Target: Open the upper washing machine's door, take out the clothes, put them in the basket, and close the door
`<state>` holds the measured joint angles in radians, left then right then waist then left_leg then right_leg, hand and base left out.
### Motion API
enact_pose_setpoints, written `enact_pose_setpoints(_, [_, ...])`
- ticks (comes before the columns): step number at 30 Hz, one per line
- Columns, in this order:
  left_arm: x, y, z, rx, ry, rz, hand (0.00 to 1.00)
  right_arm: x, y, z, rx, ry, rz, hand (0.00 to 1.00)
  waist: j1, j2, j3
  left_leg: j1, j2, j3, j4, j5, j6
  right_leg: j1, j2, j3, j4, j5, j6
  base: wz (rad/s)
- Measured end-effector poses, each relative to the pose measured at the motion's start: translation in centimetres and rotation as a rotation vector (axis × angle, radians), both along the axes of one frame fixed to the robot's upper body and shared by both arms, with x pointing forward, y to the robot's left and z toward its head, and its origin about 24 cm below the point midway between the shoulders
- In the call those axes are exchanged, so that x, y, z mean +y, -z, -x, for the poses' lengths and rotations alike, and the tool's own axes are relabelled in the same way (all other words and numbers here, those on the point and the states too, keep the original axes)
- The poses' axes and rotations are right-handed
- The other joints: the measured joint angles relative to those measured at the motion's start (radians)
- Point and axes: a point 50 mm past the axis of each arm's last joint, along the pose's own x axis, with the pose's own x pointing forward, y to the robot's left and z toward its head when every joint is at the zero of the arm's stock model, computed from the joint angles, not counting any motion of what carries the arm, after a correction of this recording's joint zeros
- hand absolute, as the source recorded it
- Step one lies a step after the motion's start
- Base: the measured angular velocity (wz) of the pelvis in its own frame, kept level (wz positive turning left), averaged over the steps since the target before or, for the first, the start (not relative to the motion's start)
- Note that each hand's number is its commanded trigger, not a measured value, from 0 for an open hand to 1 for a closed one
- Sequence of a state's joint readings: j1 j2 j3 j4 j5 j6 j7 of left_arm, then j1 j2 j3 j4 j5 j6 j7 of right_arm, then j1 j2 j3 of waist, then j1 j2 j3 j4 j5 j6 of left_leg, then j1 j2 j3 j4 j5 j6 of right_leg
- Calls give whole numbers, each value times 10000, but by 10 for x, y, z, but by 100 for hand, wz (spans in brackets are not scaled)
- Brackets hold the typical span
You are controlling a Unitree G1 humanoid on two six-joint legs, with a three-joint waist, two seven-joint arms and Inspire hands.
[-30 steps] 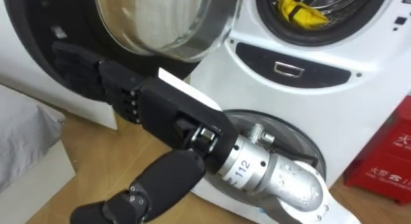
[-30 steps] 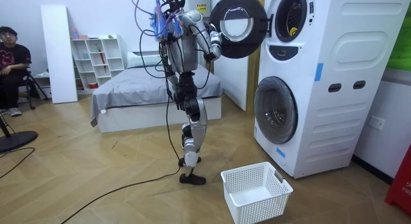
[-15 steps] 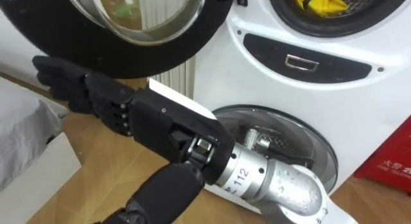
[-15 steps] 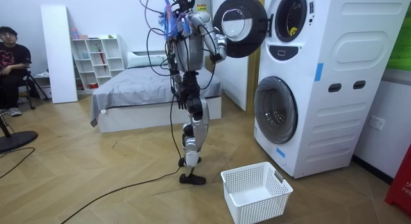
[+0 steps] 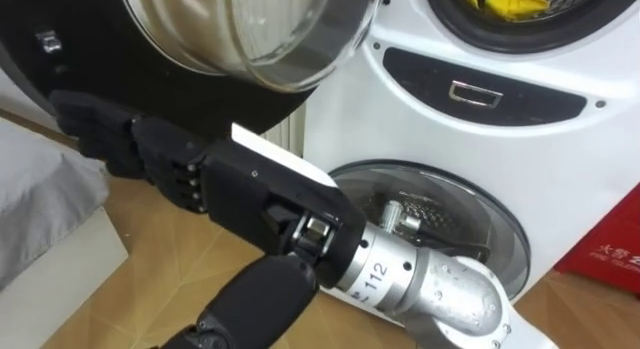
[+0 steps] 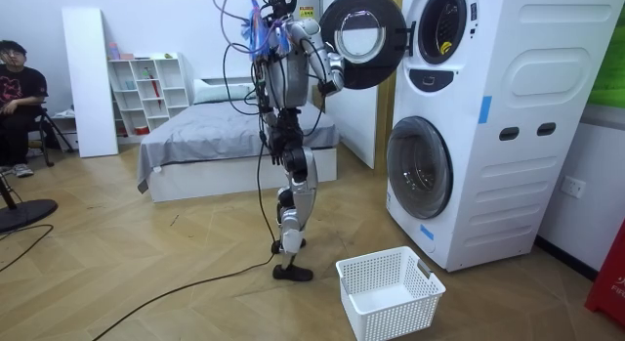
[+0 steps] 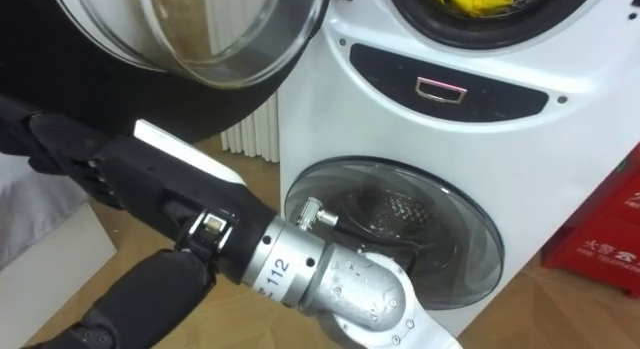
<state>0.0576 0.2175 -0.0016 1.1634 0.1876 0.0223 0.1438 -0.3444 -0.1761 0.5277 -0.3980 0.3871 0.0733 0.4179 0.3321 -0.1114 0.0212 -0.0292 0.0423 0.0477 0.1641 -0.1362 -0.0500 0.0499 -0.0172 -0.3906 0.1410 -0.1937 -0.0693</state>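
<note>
A yellow cloth [image 5: 510, 1] lies in the drum of the upper washing machine [image 6: 444, 48], whose round door [image 5: 250, 39] stands swung out to the left. My right hand [image 5: 250, 189] reaches in from the lower right. Its straight fingers [image 5: 100, 139] lie against the door's black rim, open, with the thumb pointing down. In the room view I stand facing the stacked machines with this arm raised to the door [image 6: 356, 38].
The lower machine's glass door [image 5: 440, 219] is closed. A white laundry basket [image 6: 389, 292] sits on the wood floor by my feet. A bed [image 6: 225, 146] is behind me and a person [image 6: 20, 97] sits at the room view's left. A red object [image 5: 615, 254] stands at the right.
I have not stepped closer to the machines. My right hand stays at the door's rim, and the door's glass now sits further right in the eye view.
</note>
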Motion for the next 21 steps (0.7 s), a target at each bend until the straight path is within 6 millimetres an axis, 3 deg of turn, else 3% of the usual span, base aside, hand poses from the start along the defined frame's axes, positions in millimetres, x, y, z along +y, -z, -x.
enact_pose_setpoints(10, [0,1,4,161,-39,-8,0,-3,2,-1,-190,220,375,0,-293,100,-41,65,7,42,0,1,0,13,-3,82,37,0,0,-2])
enact_pose_setpoints(21, [1,2,10,367,-103,-42,0,-4,4,-2,-259,340,550,0,-288,180,-31,230,3,36,-1,1,1,50,-15,200,99,-4,6,0])
